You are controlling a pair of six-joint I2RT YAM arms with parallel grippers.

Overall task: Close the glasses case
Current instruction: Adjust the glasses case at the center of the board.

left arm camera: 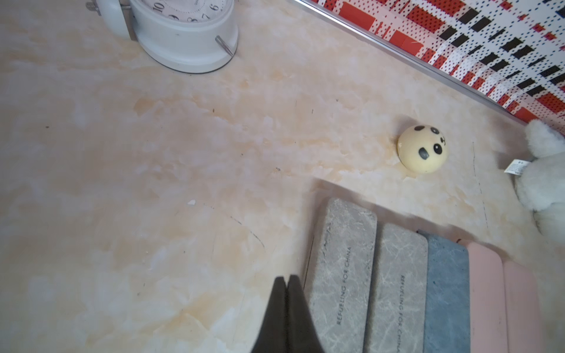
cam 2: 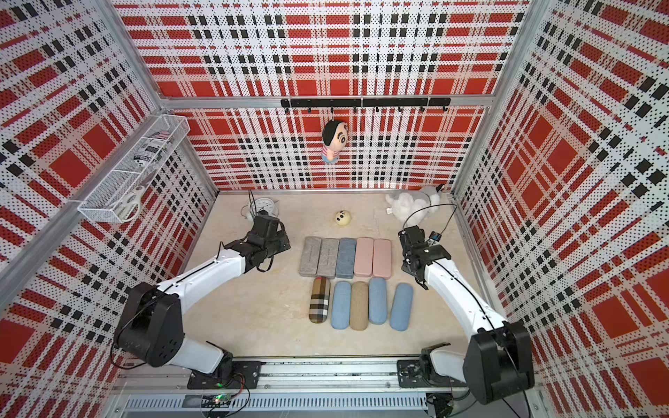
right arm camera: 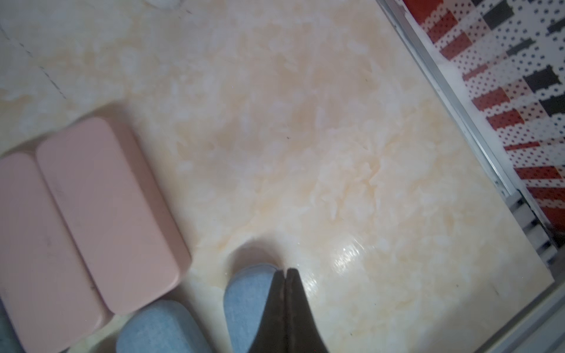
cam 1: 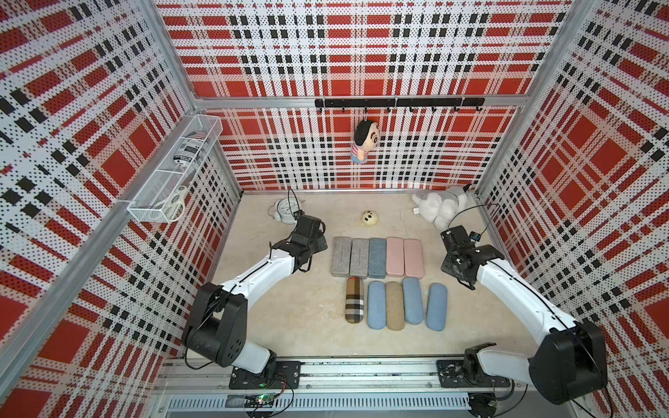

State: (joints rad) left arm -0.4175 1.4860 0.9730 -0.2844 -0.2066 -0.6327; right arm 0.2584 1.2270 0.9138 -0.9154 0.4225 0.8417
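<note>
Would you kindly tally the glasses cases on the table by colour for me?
grey cases: 2
slate blue case: 1
pink cases: 2
light blue cases: 3
tan case: 1
plaid case: 1
Total: 10

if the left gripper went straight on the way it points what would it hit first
Probably bare tabletop: the shut left gripper aims alongside the nearest grey case, alarm clock off to one side. Depth unclear.
</note>
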